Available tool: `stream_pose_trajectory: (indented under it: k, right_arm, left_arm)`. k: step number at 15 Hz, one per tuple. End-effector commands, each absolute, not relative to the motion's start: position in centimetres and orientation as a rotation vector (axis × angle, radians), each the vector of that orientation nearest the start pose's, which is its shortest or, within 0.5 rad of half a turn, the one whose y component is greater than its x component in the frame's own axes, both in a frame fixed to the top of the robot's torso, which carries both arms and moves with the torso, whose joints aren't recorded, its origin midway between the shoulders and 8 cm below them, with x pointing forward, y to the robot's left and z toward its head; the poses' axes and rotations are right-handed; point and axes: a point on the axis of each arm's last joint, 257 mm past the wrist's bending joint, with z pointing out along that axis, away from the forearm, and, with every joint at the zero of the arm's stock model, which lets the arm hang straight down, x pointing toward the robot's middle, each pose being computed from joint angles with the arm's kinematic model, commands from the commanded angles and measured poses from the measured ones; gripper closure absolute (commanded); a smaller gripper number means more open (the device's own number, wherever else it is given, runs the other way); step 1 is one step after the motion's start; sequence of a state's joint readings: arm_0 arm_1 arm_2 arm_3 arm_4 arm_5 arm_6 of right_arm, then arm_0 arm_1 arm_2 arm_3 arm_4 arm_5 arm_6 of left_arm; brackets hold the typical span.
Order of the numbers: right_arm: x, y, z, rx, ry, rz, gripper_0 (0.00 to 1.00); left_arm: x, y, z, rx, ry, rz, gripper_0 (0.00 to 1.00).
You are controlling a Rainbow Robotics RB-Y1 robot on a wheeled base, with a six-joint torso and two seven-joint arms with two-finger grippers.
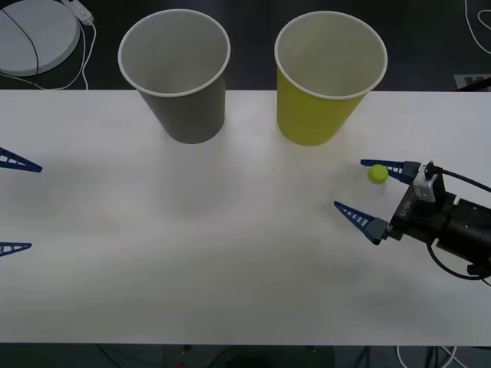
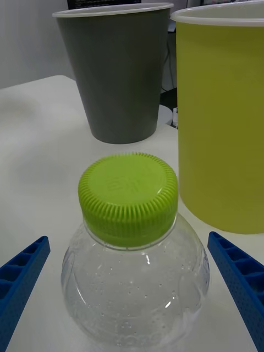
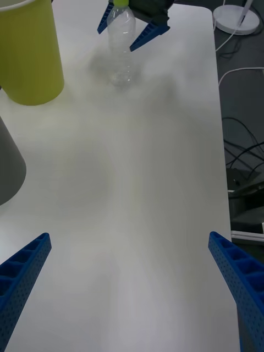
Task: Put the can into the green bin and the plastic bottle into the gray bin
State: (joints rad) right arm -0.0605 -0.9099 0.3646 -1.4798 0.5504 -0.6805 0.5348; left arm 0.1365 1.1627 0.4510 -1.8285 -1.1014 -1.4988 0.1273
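While the white table (image 1: 230,253) carries the gray bin (image 1: 178,73) and the green bin (image 1: 326,77) side by side along its far edge, both upright with mouths up, the plastic bottle (image 1: 374,188) stands upright near the green bin, its long axis vertical and its lime-green cap (image 2: 128,196) pointing up. The right gripper (image 1: 368,192) has its fingers spread wide on both sides of the bottle without touching it, and the left gripper (image 1: 11,203), also spread open, hovers above the table's left edge.

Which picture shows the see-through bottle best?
The left wrist view: the whole plastic bottle stands upright between the right gripper's open jaws. The right wrist view shows its cap and shoulder close up. The front view shows little but its green cap.
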Motion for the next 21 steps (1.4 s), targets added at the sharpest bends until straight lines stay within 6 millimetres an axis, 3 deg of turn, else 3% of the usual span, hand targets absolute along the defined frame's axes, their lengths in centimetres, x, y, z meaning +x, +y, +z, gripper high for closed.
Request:
stream_pose_trajectory:
  k: [1, 6, 7, 8, 21]
  right_arm:
    - [45.12, -21.85, -22.59, -0.932, 1.475, 0.439, 0.00]
    - [45.16, -21.71, -22.57, -0.937, 1.472, 0.438, 0.00]
    - [45.20, -21.68, -22.50, -0.937, 1.471, 0.439, 0.76]
    - [45.16, -21.71, -22.57, -0.935, 1.473, 0.440, 1.00]
    - [44.93, -21.60, -22.51, -0.931, 1.475, 0.458, 1.00]
  left_arm:
    - [32.37, 31.51, -9.12, 1.627, 1.573, -0.401, 0.00]
    - [32.37, 31.51, -9.12, 1.627, 1.573, -0.401, 0.00]
    - [32.37, 31.51, -9.12, 1.627, 1.573, -0.401, 0.00]
    - [32.37, 31.51, -9.12, 1.627, 1.573, -0.401, 0.00]
    - [32.37, 31.51, -9.12, 1.627, 1.573, -0.401, 0.00]
